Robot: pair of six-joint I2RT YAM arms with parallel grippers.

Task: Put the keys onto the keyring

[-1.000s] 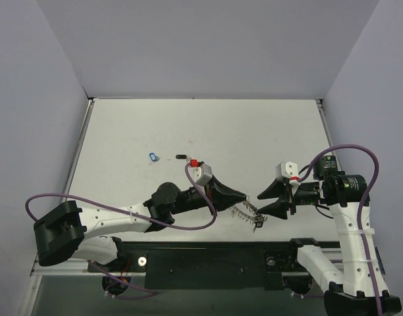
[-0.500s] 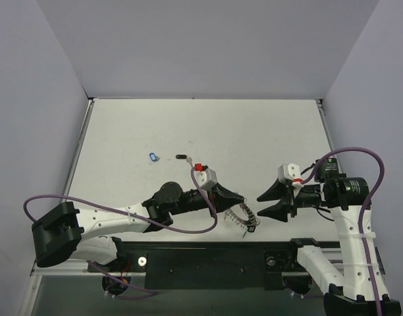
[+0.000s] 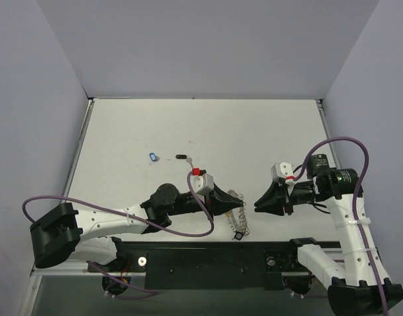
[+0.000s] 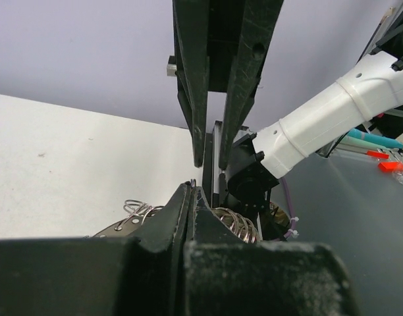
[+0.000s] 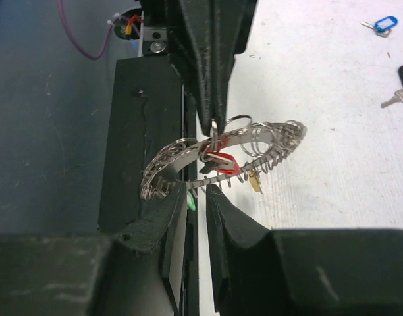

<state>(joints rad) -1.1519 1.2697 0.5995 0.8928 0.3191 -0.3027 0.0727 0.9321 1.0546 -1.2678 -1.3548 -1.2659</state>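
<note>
Keyring [image 5: 182, 155]: clamped at its rim by the left pincer [image 3: 236, 199], off the desk [image 5: 320, 99] by its near edge, red key [image 5: 222, 160] hanging.
Right pincer [image 5: 196, 192]: nearly together just beside the ring; grip cannot be told.
Hazard: a sideways nudge likely twists the thin rim loose and drops it over the edge.

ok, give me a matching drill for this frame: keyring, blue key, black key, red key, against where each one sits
Things:
1. keyring
2. blue key
3. black key
4. red key

Places:
A. loose on the table, left one of the pair in the top view
B. hanging on the ring
C. clamped in the left gripper
D. loose on the table, right one of the pair in the top view

Pairs: 1-C, 2-A, 3-D, 4-B
</note>
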